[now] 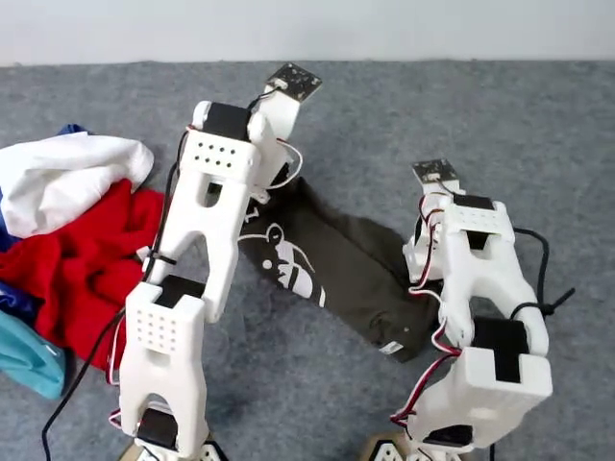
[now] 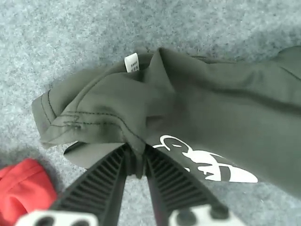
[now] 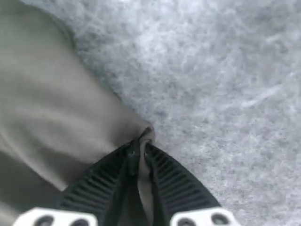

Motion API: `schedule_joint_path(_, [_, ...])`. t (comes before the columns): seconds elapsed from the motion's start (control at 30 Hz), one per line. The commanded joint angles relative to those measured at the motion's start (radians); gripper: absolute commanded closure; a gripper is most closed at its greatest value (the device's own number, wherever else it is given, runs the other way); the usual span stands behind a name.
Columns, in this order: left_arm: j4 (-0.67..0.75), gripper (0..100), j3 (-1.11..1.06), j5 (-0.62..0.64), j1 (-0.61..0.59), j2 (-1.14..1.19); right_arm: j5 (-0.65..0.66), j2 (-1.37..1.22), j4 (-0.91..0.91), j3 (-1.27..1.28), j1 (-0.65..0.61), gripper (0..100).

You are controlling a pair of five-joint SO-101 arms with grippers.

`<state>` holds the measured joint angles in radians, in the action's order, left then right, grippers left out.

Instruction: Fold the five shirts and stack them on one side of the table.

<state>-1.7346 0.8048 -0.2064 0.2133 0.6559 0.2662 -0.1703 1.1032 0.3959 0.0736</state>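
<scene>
Two pinches on the shirt (image 1: 336, 264), lying mid-way across the worktop (image 1: 500, 125): left gripper (image 2: 135, 162) clamped on one edge, right gripper (image 3: 139, 150) on the far one. Best to lift both together, keep cloth taut, lay edge on edge.

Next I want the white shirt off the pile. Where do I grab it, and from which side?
Probably grip the white shirt at the rounded fold that juts toward the grey table, coming down from that side. It lies crumpled on top of the red shirt, and that fold bulges clear of the pile, so a pinch there should catch white cloth alone.
</scene>
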Motion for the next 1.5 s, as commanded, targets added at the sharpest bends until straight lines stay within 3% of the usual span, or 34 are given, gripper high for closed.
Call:
schedule_joint_path(0.0, [-0.018,99,0.004,-0.008,0.006,-0.055,-0.011,0.005,0.024,-0.061,0.010,99.0])
schedule_joint_path(0.57, [-0.018,99,0.013,-0.008,-0.015,-0.068,-0.008,0.010,0.696,-0.864,-0.005,98.9])
schedule_joint_path(0.77, [-0.020,99,0.031,-0.002,-0.110,-0.117,-0.008,0.165,0.693,-0.861,-0.059,98.9])
schedule_joint_path(1.0, [-0.021,98,-0.001,0.000,-0.180,-0.339,-0.003,0.432,0.693,-0.732,-0.156,98.9])
schedule_joint_path(1.1, [-0.021,98,-0.074,0.000,-0.180,-0.459,0.017,0.550,0.693,-0.601,-0.194,98.9])
schedule_joint_path(1.27, [-0.020,98,-0.240,-0.005,-0.175,-0.646,0.183,0.776,0.691,-0.445,-0.252,98.9])
schedule_joint_path(1.47, [-0.018,98,-0.414,-0.006,-0.172,-0.872,0.173,1.079,0.680,-0.439,-0.249,98.9])
